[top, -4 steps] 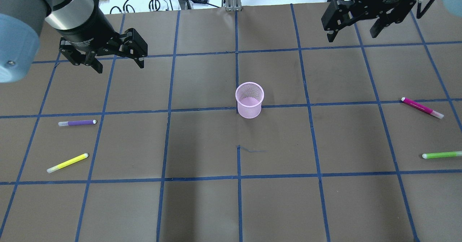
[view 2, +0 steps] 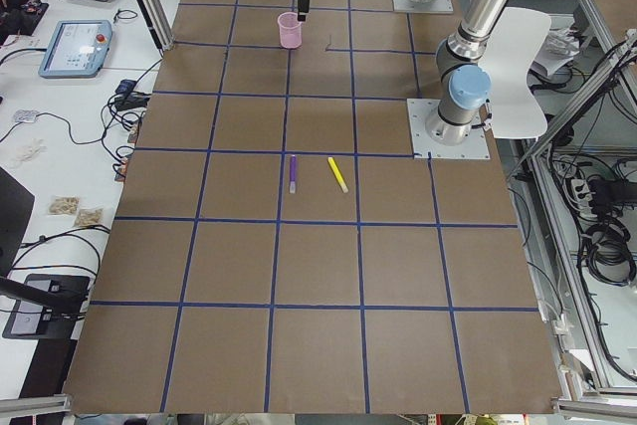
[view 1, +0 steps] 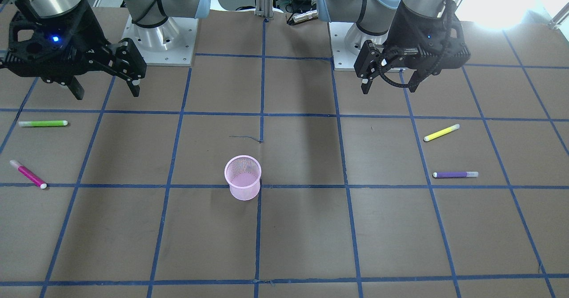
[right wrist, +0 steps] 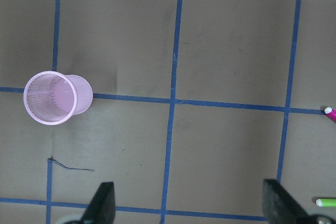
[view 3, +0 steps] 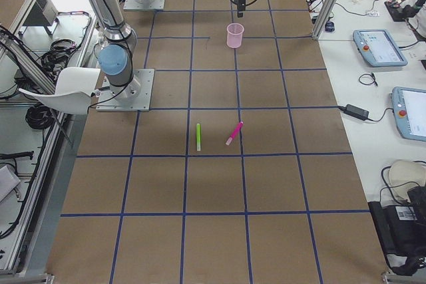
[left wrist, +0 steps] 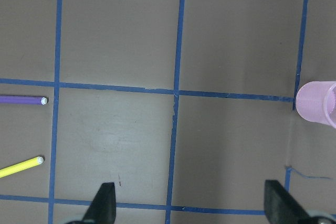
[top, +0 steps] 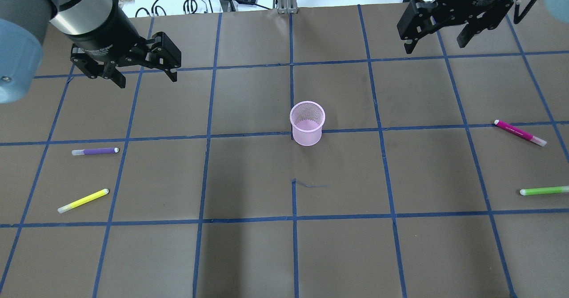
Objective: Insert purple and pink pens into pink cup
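The pink mesh cup (top: pixel 307 123) stands upright near the middle of the brown table (top: pixel 249 253). The slim purple pen (top: pixel 95 151) lies well to its left and the slim pink pen (top: pixel 520 133) well to its right. The left gripper (top: pixel 146 80) and the right gripper (top: pixel 434 45) hang above the table, both spread wide.

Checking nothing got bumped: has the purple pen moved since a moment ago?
No. The purple pen lies where it did, just below the same blue tape line in the overhead view.
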